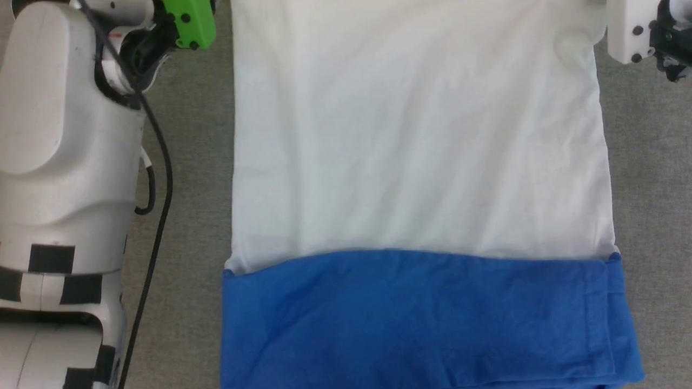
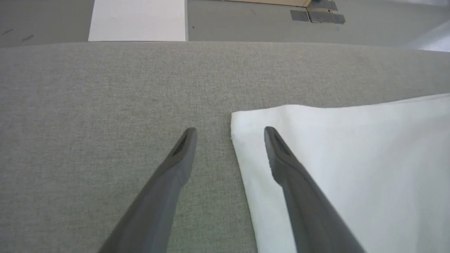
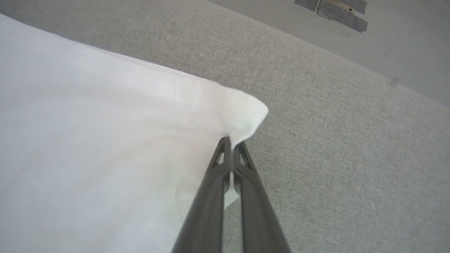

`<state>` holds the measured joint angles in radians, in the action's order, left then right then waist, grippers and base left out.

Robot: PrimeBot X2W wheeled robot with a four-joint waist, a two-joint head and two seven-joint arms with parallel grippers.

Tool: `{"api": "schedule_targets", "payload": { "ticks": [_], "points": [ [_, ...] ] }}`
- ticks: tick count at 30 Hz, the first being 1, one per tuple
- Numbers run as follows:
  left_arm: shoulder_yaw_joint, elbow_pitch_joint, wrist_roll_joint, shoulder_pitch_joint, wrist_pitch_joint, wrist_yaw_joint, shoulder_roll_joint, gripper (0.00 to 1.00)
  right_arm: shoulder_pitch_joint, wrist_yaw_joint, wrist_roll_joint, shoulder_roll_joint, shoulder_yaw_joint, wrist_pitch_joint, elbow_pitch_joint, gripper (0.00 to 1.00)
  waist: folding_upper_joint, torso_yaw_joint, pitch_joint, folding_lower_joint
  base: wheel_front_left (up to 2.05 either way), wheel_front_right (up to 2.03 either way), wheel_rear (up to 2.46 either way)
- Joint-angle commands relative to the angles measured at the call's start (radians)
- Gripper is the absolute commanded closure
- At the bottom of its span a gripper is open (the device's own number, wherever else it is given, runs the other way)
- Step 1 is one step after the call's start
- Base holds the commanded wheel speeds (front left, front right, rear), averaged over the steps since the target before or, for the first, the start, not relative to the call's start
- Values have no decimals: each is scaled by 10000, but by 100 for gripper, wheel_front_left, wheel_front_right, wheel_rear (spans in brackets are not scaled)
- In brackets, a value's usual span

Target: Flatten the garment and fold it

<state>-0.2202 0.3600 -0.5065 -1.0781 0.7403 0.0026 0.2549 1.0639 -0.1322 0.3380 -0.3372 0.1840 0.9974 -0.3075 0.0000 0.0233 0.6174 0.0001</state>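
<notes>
While the garment (image 1: 416, 151) lies spread on the grey cloth-covered table (image 1: 184, 162), its white body takes up the middle and far part of the head view. A royal-blue band (image 1: 421, 319) crosses the near end, and the blue cloth overlaps the white along a nearly straight edge. The blue band shows a fold line near its right side, and the white body carries a few soft creases.

The right gripper (image 3: 232, 142) is closed tight, its 2 dark fingers pressed together with a far white corner of the garment pinched between them. In the right wrist view the cloth bunches into a small peak just past the tips. In the head view that arm's white wrist housing (image 1: 630, 29) sits at the top right, just beside the garment's far right corner.

The left gripper (image 2: 230, 130) stands wide, its 2 fingers well apart. In the left wrist view the finger on that view's left (image 2: 175, 158) is over bare table and the other finger (image 2: 288, 165) is over the garment's white corner, with the side edge of the cloth running between them. I cannot tell whether either tip touches the surface.

In the head view the pale left forearm (image 1: 59, 135) runs along the left edge, with a green part (image 1: 192, 21) at its far end and a black cable (image 1: 159, 216) hanging beside it. Past the table's far edge the left wrist view shows grey floor (image 2: 246, 21) and a pale rectangular panel (image 2: 137, 19)
</notes>
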Motion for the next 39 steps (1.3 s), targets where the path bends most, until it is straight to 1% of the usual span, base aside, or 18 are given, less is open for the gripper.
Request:
{"api": "schedule_targets", "payload": {
  "ticks": [1, 5, 10, 14, 15, 16, 17, 21, 28, 31, 36, 39],
  "points": [
    [-182, 166, 276, -285, 175, 12, 149, 0, 179, 15, 129, -35, 106, -74, 47, 100, 0, -223, 307, -1, 0, 0, 0],
    [-375, 462, 412, -521, 384, -7, 214, 0, 318, 15, 315, -134, 346, -147, 97, 100, 0, -301, 542, -1, 0, 0, 0],
    [-519, 785, 362, -528, 487, -51, 153, 0, 480, 15, 526, -268, 584, -242, 107, 100, 0, -375, 795, -1, 0, 0, 0],
    [-460, 1015, 42, -401, 841, -1, 3, 0, 561, 15, 626, -311, 707, -318, 70, 100, 0, -409, 870, -1, 0, 0, 0],
    [-431, 1023, -55, -376, 921, 3, -38, 54, 577, 15, 646, -324, 725, -335, 60, 100, 0, -410, 883, -1, 0, 0, 0],
    [-376, 1012, -156, -358, 964, 26, -73, 90, 595, 15, 665, -345, 743, -357, 42, 100, 0, -411, 896, -1, 0, 0, 0],
    [-354, 1015, -222, -341, 1015, 29, -91, 100, 606, 15, 674, -365, 755, -378, 23, 100, 0, -407, 898, -1, 0, 0, 0],
    [-110, 862, -485, -340, 673, -23, -143, 100, 630, 15, 678, -464, 748, -492, -100, 100, 0, -366, 850, -1, 0, 0, 0],
    [568, 617, -801, -541, -845, -99, -189, 100, 756, 15, 502, -561, 608, -979, -321, 100, 0, -250, 486, -1, 0, 0, 0],
    [738, 591, -816, -664, -1449, -174, -168, 100, 904, 15, 362, -485, 413, -1287, -435, 100, 0, -209, 324, -1, 0, 0, 0],
    [842, 768, -629, -1100, -2566, -498, 8, 100, 1272, 15, -133, -337, 142, -1997, -567, 100, 0, -201, 175, -1, 0, 0, 0],
    [843, 895, -459, -1384, -3318, -667, 98, 100, 1508, 15, -460, -231, -38, -2614, -710, 100, 0, -195, 90, -1, 0, 0, 0]
  ]
}}
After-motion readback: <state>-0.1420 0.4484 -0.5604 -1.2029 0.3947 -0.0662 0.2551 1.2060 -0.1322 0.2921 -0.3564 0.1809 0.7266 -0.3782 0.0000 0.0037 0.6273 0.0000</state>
